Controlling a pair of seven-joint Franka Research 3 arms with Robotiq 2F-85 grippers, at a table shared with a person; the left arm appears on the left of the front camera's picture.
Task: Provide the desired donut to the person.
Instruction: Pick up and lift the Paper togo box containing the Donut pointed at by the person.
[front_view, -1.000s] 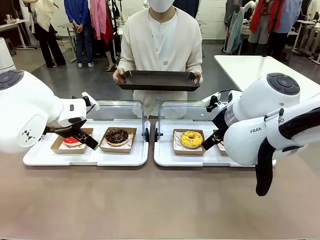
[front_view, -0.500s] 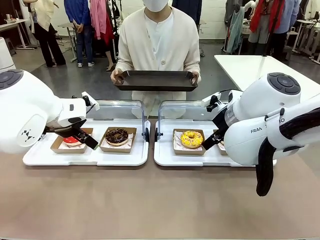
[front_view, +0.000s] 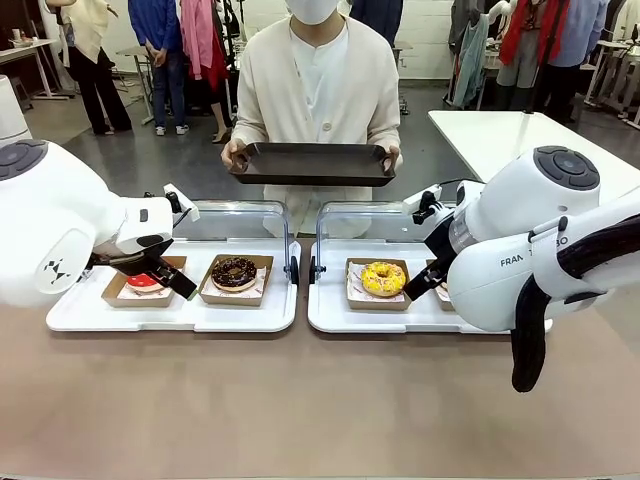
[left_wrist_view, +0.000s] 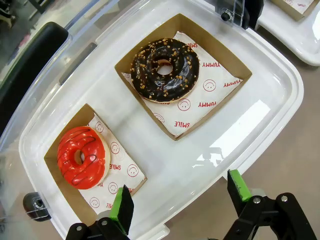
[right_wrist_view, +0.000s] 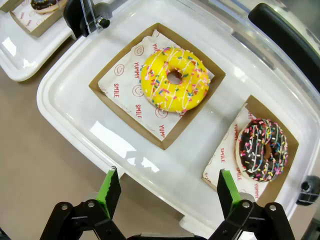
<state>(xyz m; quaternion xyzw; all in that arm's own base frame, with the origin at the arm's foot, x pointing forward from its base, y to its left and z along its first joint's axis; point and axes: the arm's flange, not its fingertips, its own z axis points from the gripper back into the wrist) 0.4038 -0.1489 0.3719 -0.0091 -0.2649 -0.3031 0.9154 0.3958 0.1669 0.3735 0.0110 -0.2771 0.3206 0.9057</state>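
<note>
Black and flat, the serving tray (front_view: 312, 160) sits level in both hands of the person (front_view: 318, 70), out past the far side of the table (front_view: 300, 400). It looks held that way so a donut can be put on it.

All four donuts are below that serving tray, on the robot's side of it. Each one lies on paper in its own brown box, likely so it can be picked up without being squashed.

Down from the serving tray, on the robot's left, the left white tray (left_wrist_view: 260, 115) holds the red donut (left_wrist_view: 81, 157) and the nutty chocolate donut (left_wrist_view: 165, 70). Down on the robot's right, the right white tray (right_wrist_view: 75, 110) holds the yellow donut (right_wrist_view: 174, 78) and the dark sprinkle donut (right_wrist_view: 261, 149). The clear lids (front_view: 240, 215) stand up between the donuts and the serving tray, so the way in is open.

The left claw (left_wrist_view: 179, 192) hangs over the near edge of the left white tray. It is spread wide and has nothing in it. The right claw (right_wrist_view: 167, 182) hangs the same way over the right white tray, wide and bare.

No donut is picked yet. Which one the person wants cannot be told.
</note>
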